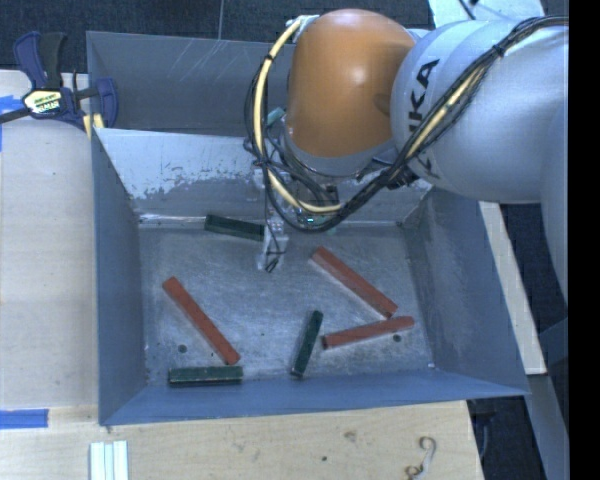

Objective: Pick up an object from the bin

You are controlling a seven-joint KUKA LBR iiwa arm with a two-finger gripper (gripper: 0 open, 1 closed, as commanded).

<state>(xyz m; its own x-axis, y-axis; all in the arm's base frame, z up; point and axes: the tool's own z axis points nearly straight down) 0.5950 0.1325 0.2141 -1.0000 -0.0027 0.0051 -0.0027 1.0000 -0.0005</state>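
Bin contents, listed outward from my tool.

1. My gripper: I am hanging it low at the back of the grey bin, close to the foot of the back wall. Whether it is spread or pressed together I cannot tell; the orange cover and cables above are hiding much of it.
2. Back green stick: dark, lying flat along the back wall. Its near end is lying just beside my gripper, on the gripper's left in the camera view. Touching or apart, I cannot tell.
3. Right red stick: lying on a slant to the right of my gripper, towards the front, apart from it.
4. Lower red stick: lying further front and right, near the right wall.
5. Middle green stick: lying well in front of my gripper, its end nearing the front wall.
6. Left red stick: lying slanted to the front-left, well apart.
7. Front green stick: lying along the front wall, farthest off.

Open room: bare floor is lying directly in front of my gripper, between items 3 and 6.
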